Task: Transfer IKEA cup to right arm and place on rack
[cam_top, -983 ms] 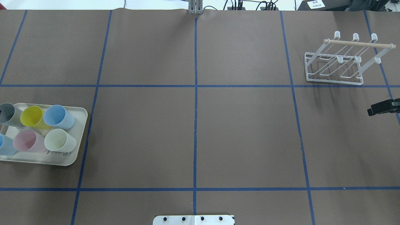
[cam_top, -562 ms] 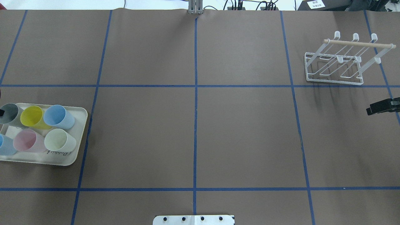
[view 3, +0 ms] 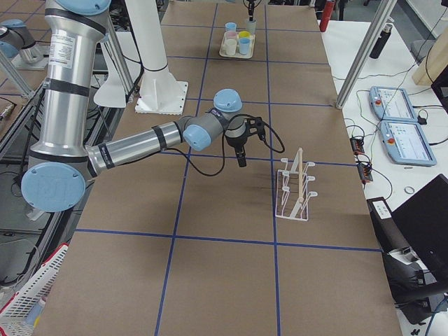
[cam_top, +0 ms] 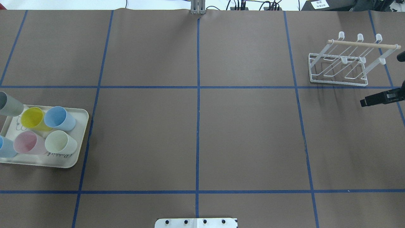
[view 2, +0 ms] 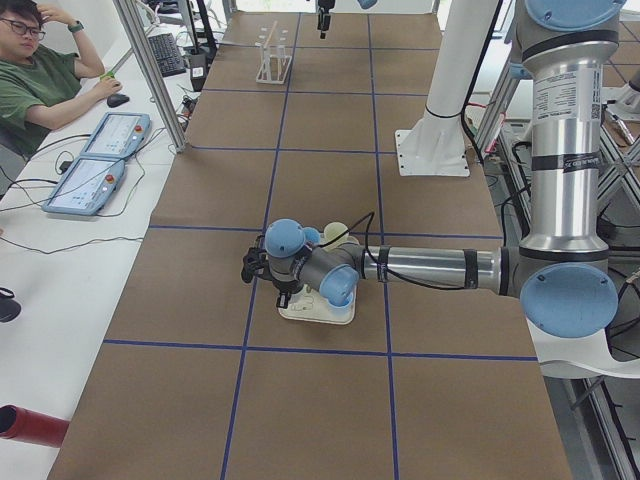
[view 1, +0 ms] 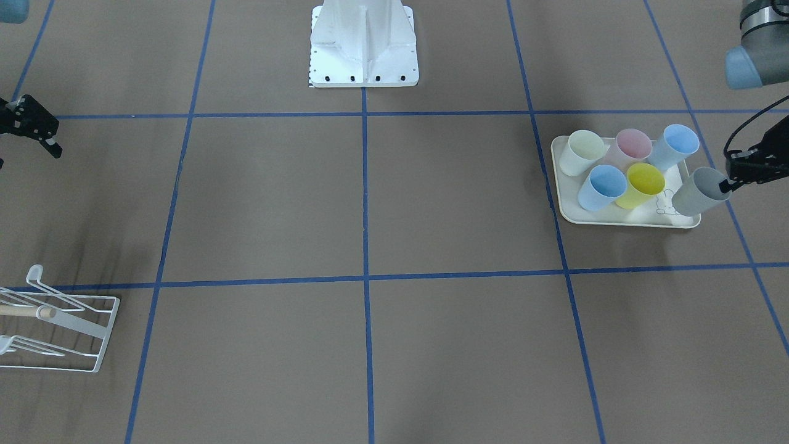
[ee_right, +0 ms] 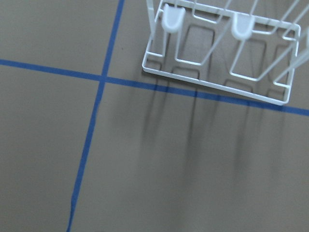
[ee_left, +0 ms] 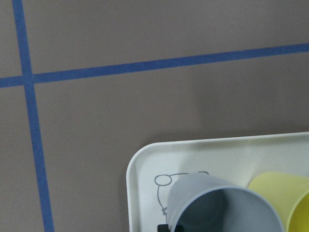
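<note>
A grey IKEA cup (view 1: pixel 699 192) hangs tilted just above the far corner of the cream tray (view 1: pixel 616 219), and my left gripper (view 1: pixel 728 183) is shut on its rim. In the overhead view this cup (cam_top: pixel 9 104) sits at the left edge, past the tray (cam_top: pixel 79 144). The left wrist view looks into the cup (ee_left: pixel 219 205) over the tray's corner (ee_left: pixel 140 169). My right gripper (cam_top: pixel 364 102) hovers open and empty, a little in front of the white wire rack (cam_top: pixel 338 83). The rack (ee_right: pixel 217 86) stands empty.
On the tray stand a yellow cup (cam_top: pixel 31 117), a blue cup (cam_top: pixel 57 117), a pink cup (cam_top: pixel 27 142), a pale green cup (cam_top: pixel 57 142) and another blue one (cam_top: pixel 3 147). The robot's white base (view 1: pixel 363 55) is mid-table. A person (view 2: pixel 40 85) sits at a side desk.
The left gripper closed on the grey cup and lifted it off the tray, toward the far side. The right gripper moved inward and toward the rack.
</note>
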`<state>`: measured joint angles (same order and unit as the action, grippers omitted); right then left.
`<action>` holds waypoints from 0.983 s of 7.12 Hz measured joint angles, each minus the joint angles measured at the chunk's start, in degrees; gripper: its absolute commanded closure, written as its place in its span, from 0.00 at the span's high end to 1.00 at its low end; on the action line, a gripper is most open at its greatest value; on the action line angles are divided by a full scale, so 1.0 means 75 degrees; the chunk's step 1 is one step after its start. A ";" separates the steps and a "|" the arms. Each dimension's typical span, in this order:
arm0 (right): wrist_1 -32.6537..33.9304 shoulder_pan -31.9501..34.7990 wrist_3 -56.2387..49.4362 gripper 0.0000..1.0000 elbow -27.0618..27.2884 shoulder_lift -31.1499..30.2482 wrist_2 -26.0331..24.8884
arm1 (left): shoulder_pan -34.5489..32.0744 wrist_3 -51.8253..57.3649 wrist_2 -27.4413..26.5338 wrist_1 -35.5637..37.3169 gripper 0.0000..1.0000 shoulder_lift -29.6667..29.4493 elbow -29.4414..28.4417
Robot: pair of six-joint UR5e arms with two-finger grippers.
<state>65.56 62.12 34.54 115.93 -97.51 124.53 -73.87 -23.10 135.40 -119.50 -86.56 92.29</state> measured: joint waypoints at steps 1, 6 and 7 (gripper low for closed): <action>-0.1107 -0.0045 -0.0002 0.99 -0.0548 0.0412 0.0023 | -0.0254 0.0072 0.0021 0.0228 0.00 -0.0226 0.0033; -0.3000 -0.0342 -0.0016 1.00 -0.1331 0.2313 -0.0312 | -0.0627 -0.2352 0.1508 0.2321 0.00 -0.1543 0.1293; -0.2998 -0.0542 -0.0073 1.00 -0.1343 0.2722 -0.0549 | -0.0623 -0.3215 0.1732 0.2346 0.00 -0.1671 0.1620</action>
<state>43.08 58.05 33.99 105.86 -77.09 120.42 -78.55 -47.21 148.39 -101.91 -99.09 104.44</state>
